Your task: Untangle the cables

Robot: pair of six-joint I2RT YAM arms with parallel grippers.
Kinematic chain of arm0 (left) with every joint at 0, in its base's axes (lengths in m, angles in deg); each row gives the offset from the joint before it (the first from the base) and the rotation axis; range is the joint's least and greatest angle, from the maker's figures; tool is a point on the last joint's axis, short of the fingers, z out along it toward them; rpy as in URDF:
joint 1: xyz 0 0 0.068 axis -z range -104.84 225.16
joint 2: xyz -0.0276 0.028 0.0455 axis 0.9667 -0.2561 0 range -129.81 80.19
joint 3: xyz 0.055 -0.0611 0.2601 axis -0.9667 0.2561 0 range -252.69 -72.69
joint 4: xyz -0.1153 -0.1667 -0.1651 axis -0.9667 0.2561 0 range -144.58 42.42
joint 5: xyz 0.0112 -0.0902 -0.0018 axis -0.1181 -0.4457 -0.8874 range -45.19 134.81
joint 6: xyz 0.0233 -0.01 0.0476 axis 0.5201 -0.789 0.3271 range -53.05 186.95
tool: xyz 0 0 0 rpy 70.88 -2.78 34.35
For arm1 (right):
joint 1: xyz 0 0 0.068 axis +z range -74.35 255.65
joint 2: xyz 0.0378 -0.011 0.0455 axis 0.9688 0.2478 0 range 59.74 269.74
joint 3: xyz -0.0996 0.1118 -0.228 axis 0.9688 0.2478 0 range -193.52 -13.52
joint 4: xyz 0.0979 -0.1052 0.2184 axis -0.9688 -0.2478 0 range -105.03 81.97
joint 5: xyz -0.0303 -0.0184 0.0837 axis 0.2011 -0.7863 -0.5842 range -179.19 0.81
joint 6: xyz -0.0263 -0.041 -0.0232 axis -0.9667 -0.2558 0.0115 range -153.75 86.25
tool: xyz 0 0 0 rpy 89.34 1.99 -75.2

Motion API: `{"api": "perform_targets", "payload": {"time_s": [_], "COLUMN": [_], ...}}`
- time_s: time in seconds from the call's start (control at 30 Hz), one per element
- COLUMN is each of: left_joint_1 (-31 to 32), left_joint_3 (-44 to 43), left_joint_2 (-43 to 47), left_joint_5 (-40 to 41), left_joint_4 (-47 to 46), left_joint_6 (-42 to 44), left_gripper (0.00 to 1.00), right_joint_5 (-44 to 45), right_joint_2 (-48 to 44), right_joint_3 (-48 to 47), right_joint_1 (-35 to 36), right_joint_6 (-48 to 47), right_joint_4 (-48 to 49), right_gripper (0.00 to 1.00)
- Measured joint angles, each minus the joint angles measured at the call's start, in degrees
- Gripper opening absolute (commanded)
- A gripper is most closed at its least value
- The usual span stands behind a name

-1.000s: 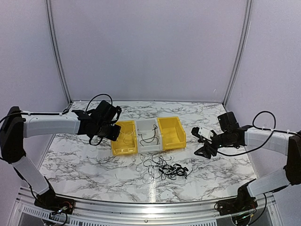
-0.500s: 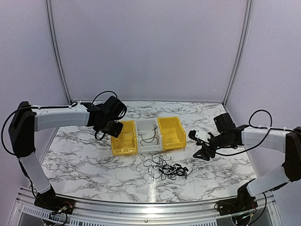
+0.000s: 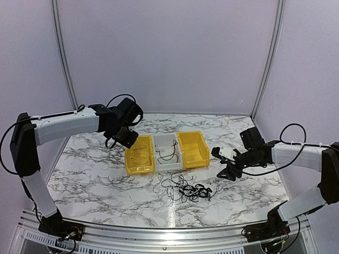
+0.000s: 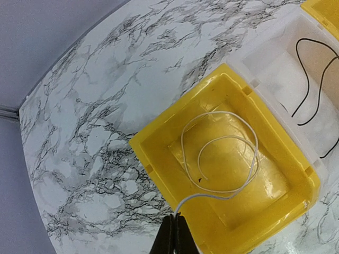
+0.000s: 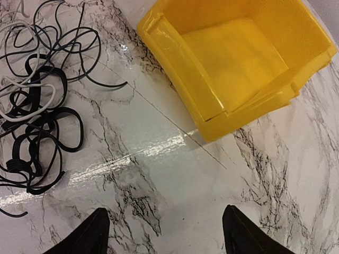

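Left gripper point(image 4: 173, 225), pinching white cable point(image 4: 257, 151), has retreated past yellow bin point(image 4: 156, 159); right gripper point(image 5: 164, 211) wide.

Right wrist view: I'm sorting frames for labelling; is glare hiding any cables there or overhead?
Right wrist view: a glare streak crosses the table beside the cable tangle, hiding none. Top external view: faint sheen on the table's near side only.

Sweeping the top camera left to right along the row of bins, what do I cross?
Left pincer → left yellow bin → white bin → right yellow bin → right pincer.
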Motion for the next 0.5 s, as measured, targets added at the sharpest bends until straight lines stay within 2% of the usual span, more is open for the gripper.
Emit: {"api": "perform_targets", "payload": {"time_s": [0.2,0.5], "left_joint_1": [0.2,1.4], "left_joint_3": [-6.1,-8.0], "left_joint_2": [-7.9,-14.8], "left_joint_5": [-4.9,-9.6], "left_joint_4": [0.5,0.6], "left_joint_6": [0.8,0.1], "left_gripper": [0.00,0.00], "right_joint_5": [0.2,0.3], "right_joint_2": [0.0,-0.1], "right_joint_3": [0.0,0.0], "right_joint_1": [0.0,0.1], "right_joint_6": [0.0,0.0], "right_joint_4": [-0.1,-0.4], "right_gripper": [0.73,0.73]}}
